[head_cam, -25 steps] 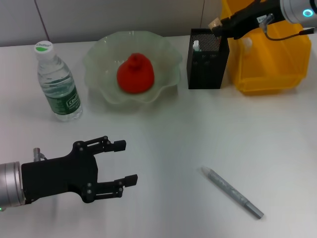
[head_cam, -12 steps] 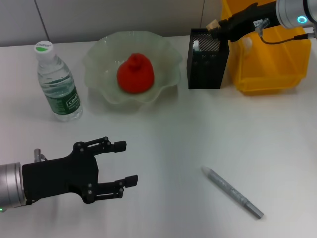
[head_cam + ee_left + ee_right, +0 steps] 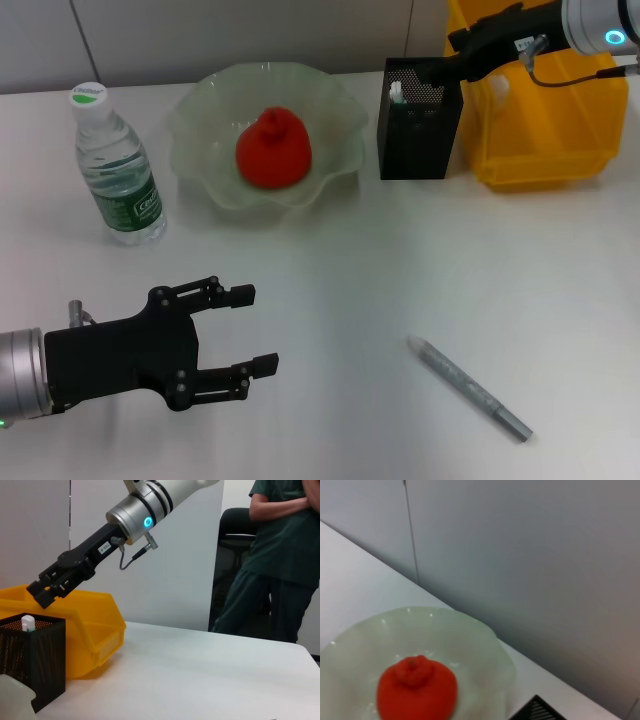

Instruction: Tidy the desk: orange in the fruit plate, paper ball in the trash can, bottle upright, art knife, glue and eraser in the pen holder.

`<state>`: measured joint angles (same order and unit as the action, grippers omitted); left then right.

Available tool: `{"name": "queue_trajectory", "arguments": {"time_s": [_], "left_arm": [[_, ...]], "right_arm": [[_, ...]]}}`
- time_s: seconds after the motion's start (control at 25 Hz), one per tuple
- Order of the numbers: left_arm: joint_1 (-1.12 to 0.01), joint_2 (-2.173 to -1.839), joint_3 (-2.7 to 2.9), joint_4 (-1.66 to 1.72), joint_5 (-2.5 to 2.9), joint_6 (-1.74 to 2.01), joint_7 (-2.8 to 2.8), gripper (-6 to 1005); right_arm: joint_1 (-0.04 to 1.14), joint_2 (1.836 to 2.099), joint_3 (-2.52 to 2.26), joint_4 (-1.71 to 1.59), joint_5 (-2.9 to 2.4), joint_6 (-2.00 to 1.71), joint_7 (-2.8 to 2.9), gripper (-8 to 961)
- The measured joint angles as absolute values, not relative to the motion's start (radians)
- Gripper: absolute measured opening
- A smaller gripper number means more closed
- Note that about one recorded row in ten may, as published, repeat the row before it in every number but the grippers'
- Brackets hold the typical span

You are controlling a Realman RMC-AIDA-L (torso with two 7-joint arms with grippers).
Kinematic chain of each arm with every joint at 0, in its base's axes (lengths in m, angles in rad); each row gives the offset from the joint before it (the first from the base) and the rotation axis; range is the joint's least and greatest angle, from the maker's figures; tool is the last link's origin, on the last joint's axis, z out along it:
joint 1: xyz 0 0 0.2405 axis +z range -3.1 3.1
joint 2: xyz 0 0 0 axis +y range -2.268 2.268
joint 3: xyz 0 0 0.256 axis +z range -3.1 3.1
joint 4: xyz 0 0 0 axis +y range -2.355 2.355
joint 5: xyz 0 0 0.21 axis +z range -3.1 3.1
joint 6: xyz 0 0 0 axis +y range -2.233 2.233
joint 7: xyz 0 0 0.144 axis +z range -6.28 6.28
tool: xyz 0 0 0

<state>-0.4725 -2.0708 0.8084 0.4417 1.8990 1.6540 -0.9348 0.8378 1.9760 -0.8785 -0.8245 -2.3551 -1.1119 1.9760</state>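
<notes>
The orange [image 3: 272, 148] lies in the pale green fruit plate [image 3: 200, 110]; the right wrist view shows that orange [image 3: 416, 690] too. The bottle [image 3: 115, 170] stands upright at the far left. My right gripper [image 3: 440, 68] hovers over the back rim of the black mesh pen holder [image 3: 418, 125], open, with nothing between its fingers. A white glue cap [image 3: 397, 92] pokes out of the holder. The grey art knife [image 3: 468, 388] lies on the table at the front right. A white lump [image 3: 497, 88], perhaps the paper ball, sits in the yellow trash can [image 3: 545, 130]. The eraser is hidden. My left gripper [image 3: 258, 328] rests open at the front left.
The left wrist view shows the right gripper [image 3: 45, 587] above the pen holder [image 3: 30, 655] and the yellow bin [image 3: 95, 630]. A person [image 3: 280, 555] in green stands beyond the table's far edge.
The beige eraser that was at the right gripper's tip is gone from view, and the gripper has opened. The left arm has not moved.
</notes>
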Motion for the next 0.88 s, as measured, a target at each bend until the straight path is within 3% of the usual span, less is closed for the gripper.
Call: {"name": "queue_trajectory", "arguments": {"time_s": [0.24,0.4,0.88], "left_arm": [[-0.472,-2.070,0.808,0.442,1.898,1.659,-0.936,787],[-0.472,-2.069,0.808,0.442,1.899,1.659,-0.935,787],[-0.472,-2.069,0.816,0.446,1.899,1.659,-0.922,787]], "right_arm": [[0.806,2.018,-0.958,-1.089,-2.505,-1.303,2.257,704],[0.798,2.048,-1.087,-1.287,-2.668,-1.486,2.475,704],[0.907,2.081,-1.301,-1.255,-2.738,-1.762,2.758,703]]}}
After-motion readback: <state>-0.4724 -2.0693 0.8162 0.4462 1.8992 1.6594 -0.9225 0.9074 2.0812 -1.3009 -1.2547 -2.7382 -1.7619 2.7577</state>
